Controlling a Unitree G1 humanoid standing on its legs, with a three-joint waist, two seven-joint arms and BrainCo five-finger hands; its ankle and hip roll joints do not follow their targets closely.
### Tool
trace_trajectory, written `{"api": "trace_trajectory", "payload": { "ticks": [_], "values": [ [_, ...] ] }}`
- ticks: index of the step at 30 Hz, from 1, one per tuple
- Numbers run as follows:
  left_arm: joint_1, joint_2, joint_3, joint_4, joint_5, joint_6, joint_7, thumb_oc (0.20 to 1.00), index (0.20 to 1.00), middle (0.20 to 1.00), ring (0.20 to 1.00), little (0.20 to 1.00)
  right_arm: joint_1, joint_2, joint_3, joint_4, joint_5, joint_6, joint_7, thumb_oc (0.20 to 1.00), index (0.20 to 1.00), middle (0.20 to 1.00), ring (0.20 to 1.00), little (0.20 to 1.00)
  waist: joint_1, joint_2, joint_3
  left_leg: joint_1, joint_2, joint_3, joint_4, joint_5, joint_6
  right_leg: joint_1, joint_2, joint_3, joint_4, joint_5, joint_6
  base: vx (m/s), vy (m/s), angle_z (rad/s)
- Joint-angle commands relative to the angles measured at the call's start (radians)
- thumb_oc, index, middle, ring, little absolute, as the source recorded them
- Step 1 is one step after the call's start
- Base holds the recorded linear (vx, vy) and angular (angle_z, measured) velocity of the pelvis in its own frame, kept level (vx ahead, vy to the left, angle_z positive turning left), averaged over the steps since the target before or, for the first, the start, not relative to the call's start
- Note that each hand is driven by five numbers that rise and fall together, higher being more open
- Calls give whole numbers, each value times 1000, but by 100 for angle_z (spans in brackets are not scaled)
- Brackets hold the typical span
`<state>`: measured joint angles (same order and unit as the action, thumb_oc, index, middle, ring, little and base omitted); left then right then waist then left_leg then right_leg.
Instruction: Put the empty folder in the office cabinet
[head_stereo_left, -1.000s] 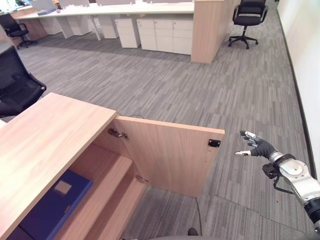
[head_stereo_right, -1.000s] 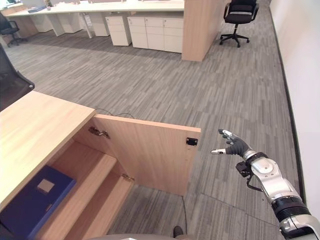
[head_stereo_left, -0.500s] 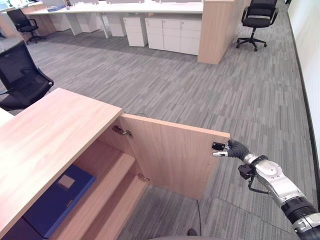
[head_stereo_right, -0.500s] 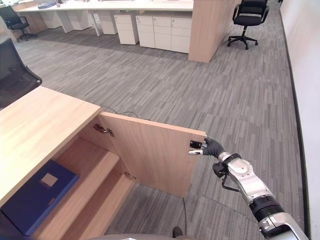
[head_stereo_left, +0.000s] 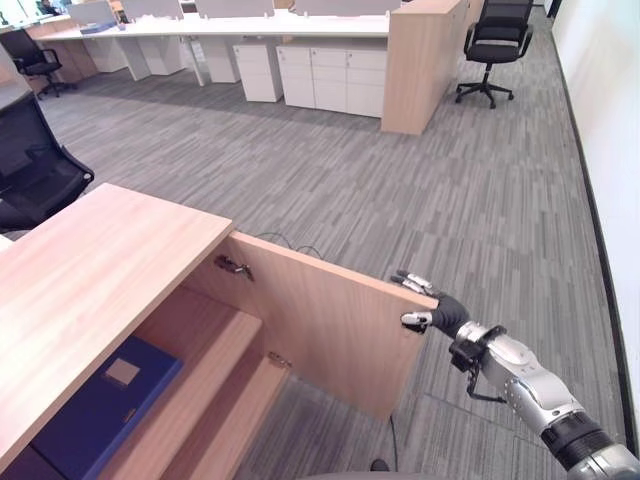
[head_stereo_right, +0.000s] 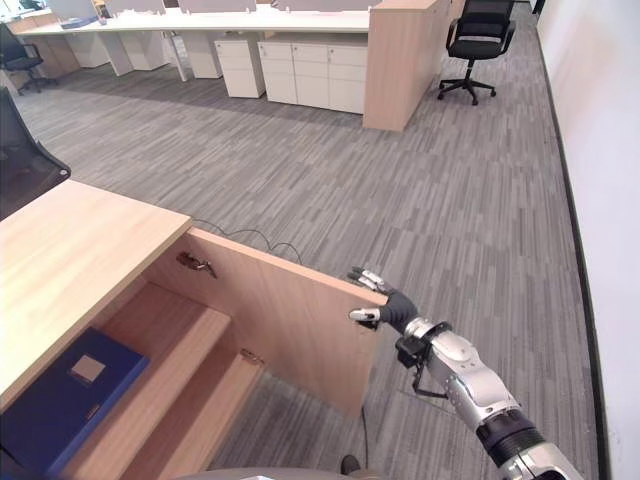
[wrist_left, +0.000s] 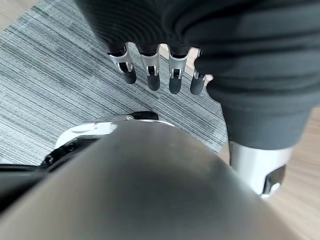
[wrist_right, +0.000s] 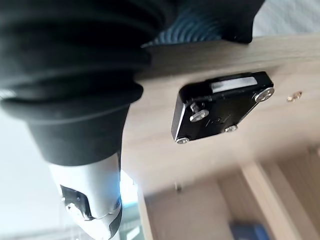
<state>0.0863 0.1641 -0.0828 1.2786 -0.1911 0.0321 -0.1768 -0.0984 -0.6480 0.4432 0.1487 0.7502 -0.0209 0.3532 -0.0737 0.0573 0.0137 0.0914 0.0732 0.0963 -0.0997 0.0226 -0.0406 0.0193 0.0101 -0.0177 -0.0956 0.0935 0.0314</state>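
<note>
Right robot hand (head_stereo_left: 425, 303) has reached the cabinet door (head_stereo_left: 320, 320), fingers hooked over its top corner and thumb on the inner face (door swung partly in). Blue folder (head_stereo_left: 100, 405) already shelved at 7 o'clock. Left robot hand (wrist_left: 155, 75) idle, relaxed.

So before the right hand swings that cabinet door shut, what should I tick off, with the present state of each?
1. Blue folder lies flat on the shelf inside the cabinet: ok.
2. Folder sits behind the shelf's front edge: ok.
3. Right hand is at the free edge of the door: ok.
4. Fingers are clear of the closing gap: cannot tell.
5. Left hand is away from the cabinet, fingers relaxed: ok.
6. Door swing path is free of things: ok.
</note>
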Motion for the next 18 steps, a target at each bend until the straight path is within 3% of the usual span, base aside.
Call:
{"api": "trace_trajectory", "payload": {
  "ticks": [1,4,8,11,18],
  "values": [
    [-51,-3,-65,23,-44,-12,-7,1000,1000,1000,1000,1000,-119,267,211,-147,236,24,113,1000,1000,1000,1000,1000,87,-56,-24,-30,-23,-24,12,-19,-3,34,-23,-4,8,-137,43,0,0,0],
    [-28,-6,-100,-42,-66,-7,-1,1000,1000,1000,1000,1000,-105,301,272,-153,330,60,113,1000,1000,1000,1000,1000,103,-61,-13,-30,-18,-34,12,-16,-6,37,-18,-10,8,-142,38,-9,-24,-8],
    [-5,-3,-131,-109,-97,-1,2,1000,1000,1000,1000,1000,-112,302,301,-144,341,40,92,1000,1000,1000,1000,1000,115,-67,-2,-32,-9,-44,12,-11,-10,38,-11,-19,8,-149,34,-20,-64,2],
    [30,8,-173,-197,-138,10,-7,1000,1000,1000,1000,1000,-116,317,333,-129,355,63,85,1000,1000,1000,1000,1000,134,-76,15,-41,2,-60,15,-1,-15,38,-2,-29,8,-155,29,-24,-71,20],
    [120,90,-287,-478,-233,32,-29,1000,1000,1000,1000,1000,-125,315,399,-133,368,89,86,1000,1000,1000,1000,1000,186,-98,74,-100,41,-128,41,37,-38,21,32,-76,8,-162,14,-79,-152,24]
  ]
}}
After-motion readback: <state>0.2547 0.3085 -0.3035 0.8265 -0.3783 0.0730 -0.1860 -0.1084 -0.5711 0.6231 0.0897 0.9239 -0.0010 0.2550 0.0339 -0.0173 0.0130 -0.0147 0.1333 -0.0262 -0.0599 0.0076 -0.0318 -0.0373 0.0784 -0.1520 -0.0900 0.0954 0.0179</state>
